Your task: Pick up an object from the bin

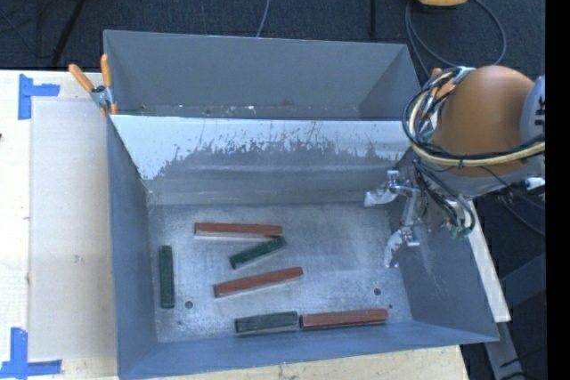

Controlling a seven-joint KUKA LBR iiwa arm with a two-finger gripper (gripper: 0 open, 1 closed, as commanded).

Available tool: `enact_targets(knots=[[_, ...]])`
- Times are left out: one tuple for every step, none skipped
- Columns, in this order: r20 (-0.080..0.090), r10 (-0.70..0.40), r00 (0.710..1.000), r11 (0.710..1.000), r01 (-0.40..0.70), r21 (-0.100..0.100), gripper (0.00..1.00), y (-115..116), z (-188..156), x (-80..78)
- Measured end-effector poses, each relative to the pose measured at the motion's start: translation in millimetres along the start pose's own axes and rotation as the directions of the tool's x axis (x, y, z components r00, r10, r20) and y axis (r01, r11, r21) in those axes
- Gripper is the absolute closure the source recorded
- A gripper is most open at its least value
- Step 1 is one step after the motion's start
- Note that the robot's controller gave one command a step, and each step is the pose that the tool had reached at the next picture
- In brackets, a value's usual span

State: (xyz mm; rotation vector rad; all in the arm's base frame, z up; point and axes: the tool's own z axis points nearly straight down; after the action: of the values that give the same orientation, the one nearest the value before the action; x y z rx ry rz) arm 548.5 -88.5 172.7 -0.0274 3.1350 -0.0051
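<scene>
My gripper (386, 227) hangs over the right side of the bin, close to the right wall, above bare floor. It is open, one fingertip (373, 197) towards the back and the other towards the front, with nothing between them. The nearest thing is a red-brown flat bar (344, 317) lying along the front wall, below and left of the gripper. A dark green bar (266, 323) lies end to end with it on its left. A second red-brown bar (258, 281) lies slanted near the middle of the floor.
Further left lie a short dark green bar (258, 252), a third red-brown bar (238, 230) behind it, and a dark green bar (166, 276) lengthwise by the left wall. The arm's orange cover and cables hang over the right rim.
</scene>
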Motion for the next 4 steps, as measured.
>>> enact_targets(knots=[[-0.012, -0.113, 0.994, 0.994, 0.113, -0.006, 0.00, 37.2, 24.9, -1.3], [-0.002, -0.021, 1.000, 1.000, 0.021, -0.004, 0.00, 66.9, 57.8, 18.7], [-0.006, 0.011, 1.000, 1.000, -0.011, -0.004, 0.00, 74.7, 69.5, 26.0], [-0.007, -0.112, 0.994, 0.994, 0.112, -0.004, 0.00, 88.7, 90.0, 15.0]])
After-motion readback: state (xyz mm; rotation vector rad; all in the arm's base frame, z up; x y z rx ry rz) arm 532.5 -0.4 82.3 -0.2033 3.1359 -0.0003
